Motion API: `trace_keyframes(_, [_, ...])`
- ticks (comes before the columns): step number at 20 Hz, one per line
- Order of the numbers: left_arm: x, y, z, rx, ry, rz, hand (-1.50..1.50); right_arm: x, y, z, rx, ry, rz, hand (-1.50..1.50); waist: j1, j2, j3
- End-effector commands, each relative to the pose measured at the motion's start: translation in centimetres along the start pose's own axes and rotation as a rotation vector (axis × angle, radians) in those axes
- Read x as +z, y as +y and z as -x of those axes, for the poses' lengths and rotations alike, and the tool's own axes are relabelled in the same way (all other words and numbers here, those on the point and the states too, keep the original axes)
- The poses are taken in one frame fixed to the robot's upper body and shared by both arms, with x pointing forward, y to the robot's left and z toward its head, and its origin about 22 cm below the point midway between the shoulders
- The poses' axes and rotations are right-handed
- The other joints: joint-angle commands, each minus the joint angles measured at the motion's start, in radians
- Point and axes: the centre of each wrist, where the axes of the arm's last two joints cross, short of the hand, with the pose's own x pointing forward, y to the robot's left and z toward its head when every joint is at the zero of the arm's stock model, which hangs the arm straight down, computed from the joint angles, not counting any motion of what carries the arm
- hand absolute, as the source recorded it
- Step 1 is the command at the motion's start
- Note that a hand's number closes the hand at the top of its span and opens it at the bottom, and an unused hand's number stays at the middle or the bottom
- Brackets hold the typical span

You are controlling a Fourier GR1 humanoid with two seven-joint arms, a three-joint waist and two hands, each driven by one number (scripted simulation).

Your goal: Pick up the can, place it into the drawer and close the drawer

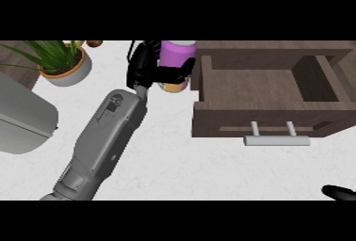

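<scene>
We hold the can in our left hand, fingers curled round it. It is upright, just left of the open drawer – the cavity lies rightward – while our right hand barely shows, well apart, its state unclear

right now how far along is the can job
Done: the drawer stands open. In hand: the left hand has its fingers curled round the can, just outside the drawer's left wall. Left: putting the can inside and shutting the drawer.

Dark matt wood drawer; metal handle (brushed); smooth white counter
</scene>
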Motion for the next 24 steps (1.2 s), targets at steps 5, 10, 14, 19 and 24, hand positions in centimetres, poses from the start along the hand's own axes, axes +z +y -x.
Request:
trace_keyframes(5, [-2.7,-3.6,-8.3,-0.051,-0.034,0.03,1.5,0.0,-0.1,-0.7,0.012,-0.004,-0.008,-1.5,-0.016,0.005,0.0])
trace_keyframes(10, [-3.1,-7.7,-11.7,-0.066,0.0,0.049,1.5,-0.7,0.8,-1.0,-0.015,0.0,-0.006,-1.5,-0.017,0.004,0.0])
trace_keyframes(14, [-4.6,-9.1,-13.0,-0.092,-0.004,0.02,1.5,0.4,1.3,-1.8,-0.011,-0.025,-0.004,-1.5,-0.038,0.009,0.0])
trace_keyframes(19, [-5.7,-10.1,-13.0,-0.144,0.016,0.011,1.5,-0.6,0.2,-0.2,-0.016,-0.013,-0.018,-1.5,-0.049,0.014,0.001])
trace_keyframes(24, [-6.1,-12.0,-14.8,-0.163,0.038,0.009,1.5,-1.2,1.4,-1.7,0.003,-0.027,-0.056,-1.5,-0.074,0.02,0.001])
